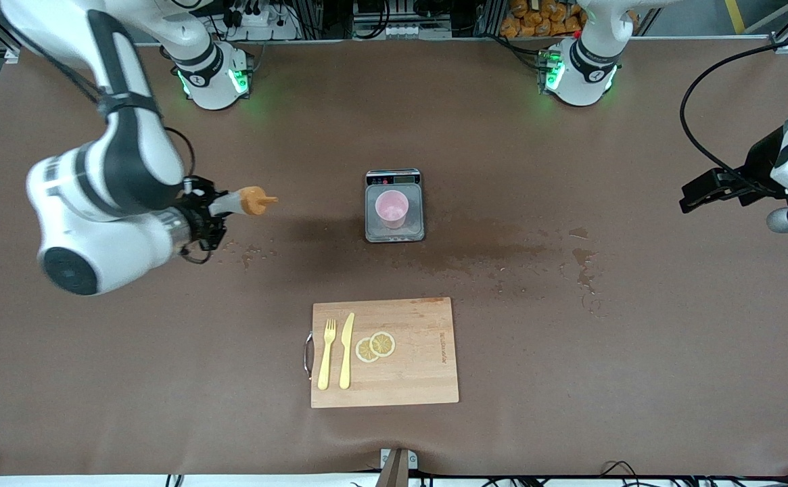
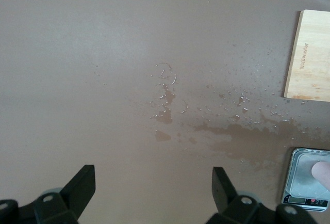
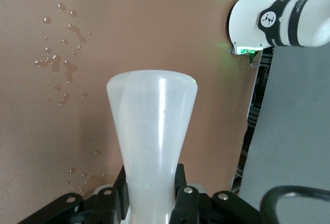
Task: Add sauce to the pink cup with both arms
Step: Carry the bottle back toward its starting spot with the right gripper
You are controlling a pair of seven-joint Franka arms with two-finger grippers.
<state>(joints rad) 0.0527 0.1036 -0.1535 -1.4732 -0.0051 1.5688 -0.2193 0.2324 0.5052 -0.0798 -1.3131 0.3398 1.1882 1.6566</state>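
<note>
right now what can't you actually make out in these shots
- Sauce level: the squeeze bottle is cloudy, right wrist view; the right gripper covers its base.
- Scale display: too small, front view.
- Pink cup: cut off by the edge, left wrist view; its contents are unclear from the front.
- Cutting board lettering: too small.

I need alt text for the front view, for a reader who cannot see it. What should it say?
The right gripper holds the sauce bottle sideways above the table, nozzle toward the pink cup on a small scale. The left gripper waits open at the left arm's end. Nearer the camera, a cutting board carries a fork, knife and lemon slices.
</note>
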